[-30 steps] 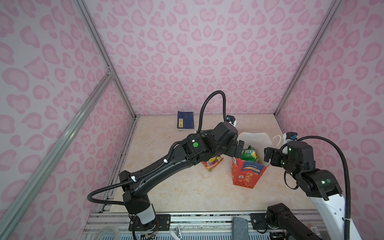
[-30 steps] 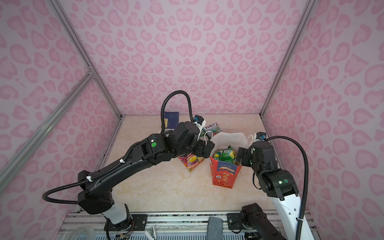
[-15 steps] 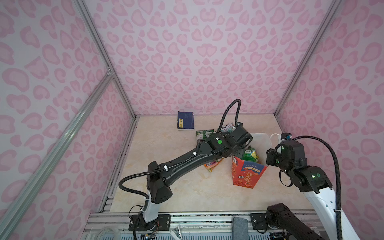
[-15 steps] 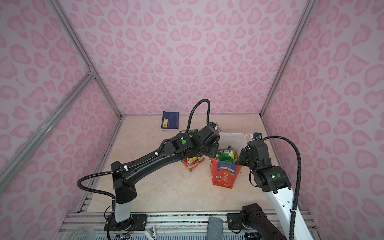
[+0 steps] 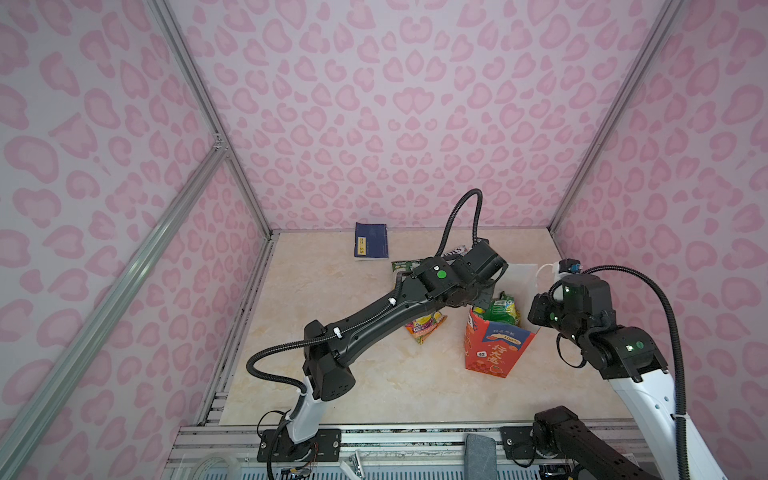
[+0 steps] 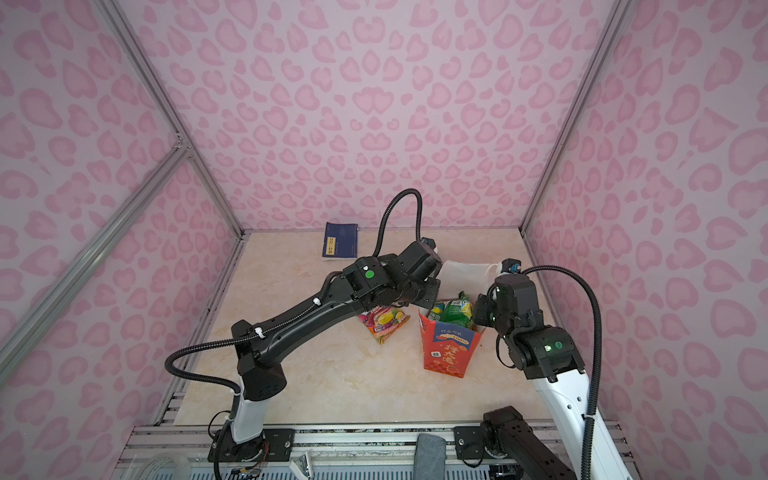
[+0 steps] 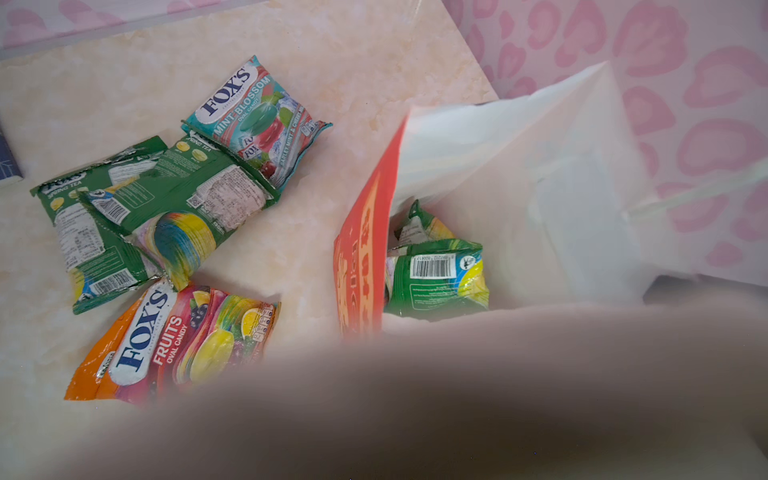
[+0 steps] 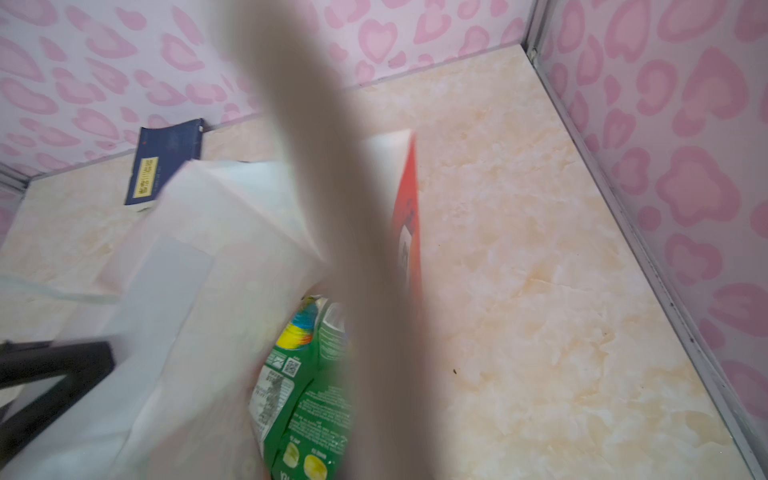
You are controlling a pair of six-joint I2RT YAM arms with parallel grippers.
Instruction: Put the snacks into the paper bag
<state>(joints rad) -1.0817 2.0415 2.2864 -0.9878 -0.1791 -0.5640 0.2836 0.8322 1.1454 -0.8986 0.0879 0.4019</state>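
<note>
Left end effector (image 5: 485, 296), boxy paper bag (image 5: 492, 353)

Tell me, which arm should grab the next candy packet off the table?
Probably left. The loose packets lie close beside the left gripper, and the paper bag stands between them and the right gripper.

Bright, soft, even light, faint shadows. In both top views the wall (image 5: 62, 249) (image 6: 62, 232) pattern stretches toward nine and three o'clock. Close brown blurs partly cover both wrist views; packets (image 7: 174, 345) glint.
</note>
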